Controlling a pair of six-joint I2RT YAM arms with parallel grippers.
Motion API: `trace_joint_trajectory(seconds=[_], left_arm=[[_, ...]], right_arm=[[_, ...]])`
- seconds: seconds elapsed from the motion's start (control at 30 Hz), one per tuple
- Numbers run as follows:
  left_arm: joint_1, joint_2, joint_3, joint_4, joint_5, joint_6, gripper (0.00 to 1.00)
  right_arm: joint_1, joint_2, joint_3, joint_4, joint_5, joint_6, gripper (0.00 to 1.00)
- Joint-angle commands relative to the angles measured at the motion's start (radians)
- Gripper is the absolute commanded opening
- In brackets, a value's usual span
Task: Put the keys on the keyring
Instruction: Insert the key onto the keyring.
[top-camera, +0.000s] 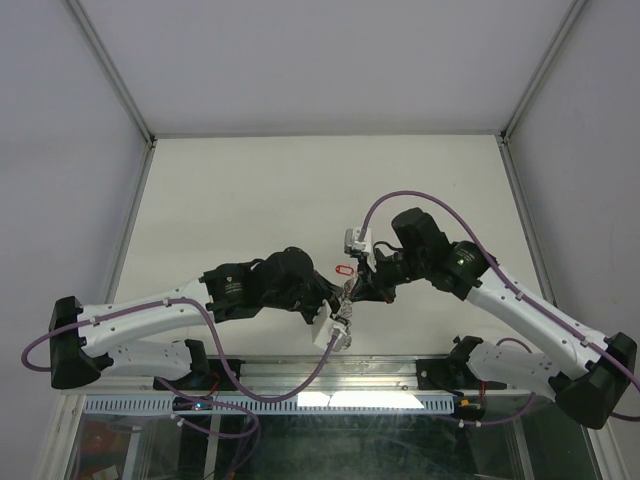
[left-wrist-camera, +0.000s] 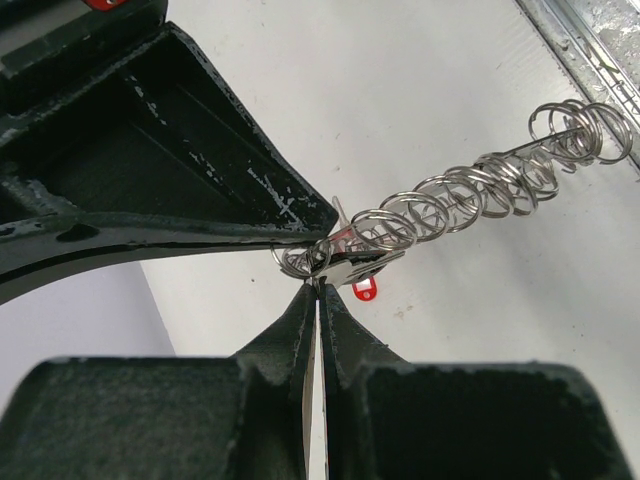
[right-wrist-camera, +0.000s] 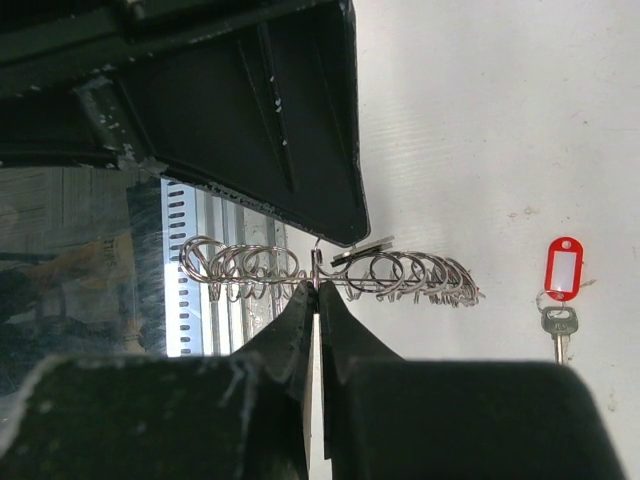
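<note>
Left fingers (left-wrist-camera: 285, 335): Shut tight. They pinch the rim of the keyring (left-wrist-camera: 470, 185) at one end. Only a thin line shows between them.

Right fingers (right-wrist-camera: 350, 335): Also shut tight. They pinch the same ring partway along its rim. A wire loop sits right at their tips.

Fingers together: The two sets of tips meet at almost the same spot on the ring. They come at it from different sides and are very close.

Keyring: It is held up off the bench (top-camera: 300, 190), over the middle of the near edge. Both wrist views see it from the side, so it looks like a row of shiny wire loops. A small flat silver piece sits among the loops by the tips. It is too small to tell what it is.

Red key (right-wrist-camera: 563, 268): It lies flat on the bench, close to the ring but apart from it. It is a little farther from the near edge. Its red tag has a pale window, and the small silver key hangs off one end.

Bit of red by the left tips: It shows just behind the loops. It cannot be told if it hangs on the ring or lies on the bench.

Left arm (top-camera: 150, 315): It reaches in from the near left corner.

Right arm (top-camera: 520, 300): It reaches in from the near right corner.
</note>
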Motion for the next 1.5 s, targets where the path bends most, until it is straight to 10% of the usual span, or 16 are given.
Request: trace_joint_trajectory(seconds=[0.0,0.7,1.47], left_arm=[[-0.015,0.0,0.042,0.006,-0.016,0.016,0.0],[-0.02,-0.008,0.028,0.008,-0.045,-0.022,0.0],[-0.019,-0.082,-0.041,0.222,-0.074,-0.201,0.07]], right_arm=[[0.001,-0.034,0.064,0.03,0.012,0.008,0.0],[0.001,-0.116,0.01,0.096,0.038,0.053,0.0],[0.002,-0.347,-0.293,0.701,0.182,0.235,0.0]])
